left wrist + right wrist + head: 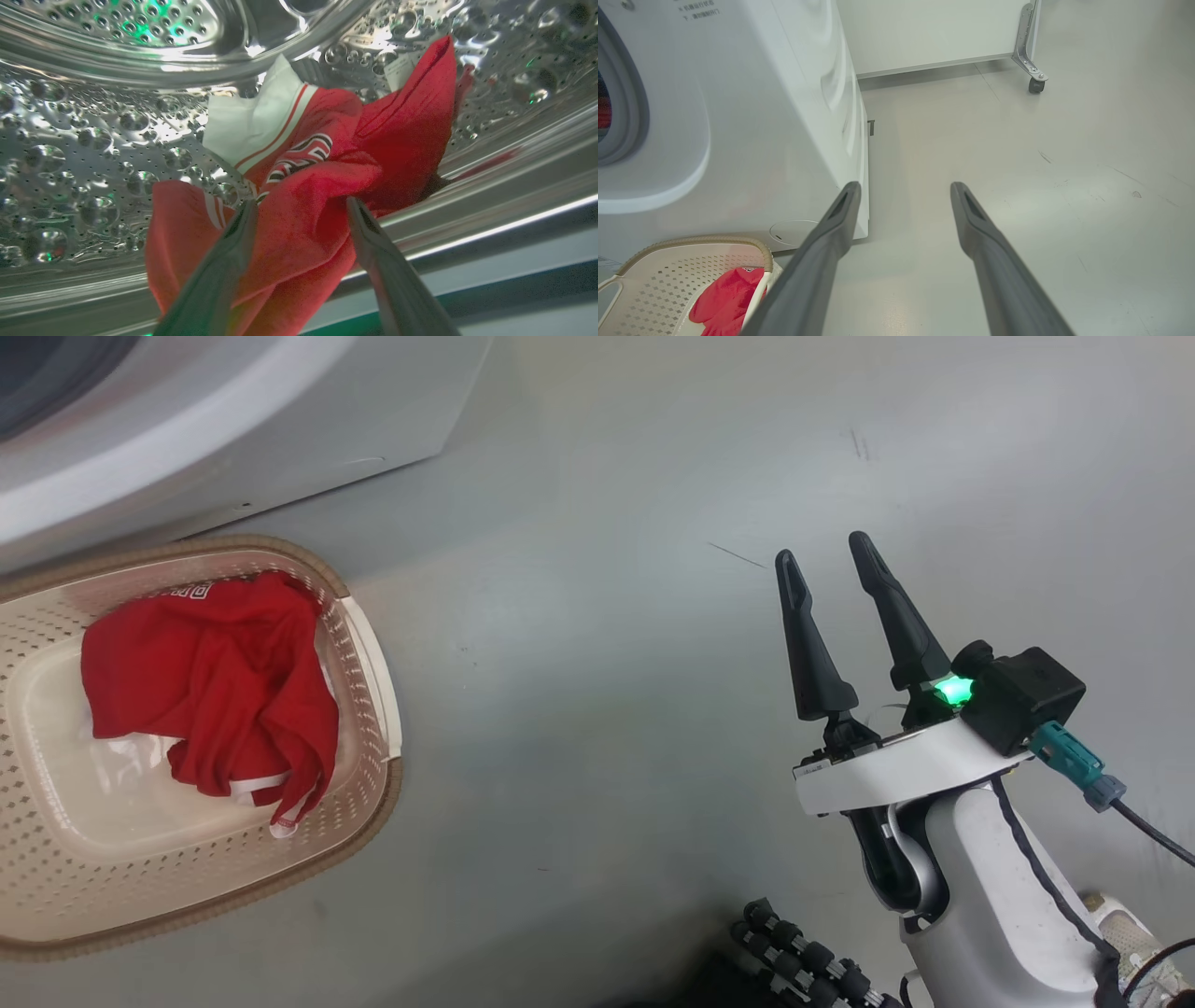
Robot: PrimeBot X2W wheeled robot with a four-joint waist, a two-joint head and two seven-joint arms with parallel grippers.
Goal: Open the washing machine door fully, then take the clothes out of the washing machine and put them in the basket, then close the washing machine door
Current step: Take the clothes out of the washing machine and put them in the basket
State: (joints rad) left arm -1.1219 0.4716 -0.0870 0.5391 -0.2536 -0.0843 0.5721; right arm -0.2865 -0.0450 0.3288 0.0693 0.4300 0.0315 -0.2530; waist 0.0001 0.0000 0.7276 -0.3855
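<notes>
At the bottom centre of the left wrist view we see the left gripper [301,203], its fingers spread wide either side of a bunched fold of red clothes [397,135]. Whether the tips press the cloth we cannot quite tell. This garment, with white trim and lettering, lies against the dimpled steel drum [93,140] behind it. In the head view's lower right, the right gripper [823,549] stands wide apart and empty over the grey floor [607,616]. At left, a second red garment [215,672] lies in the basket [121,896], just beside the white washing machine [280,420] in the upper left.
</notes>
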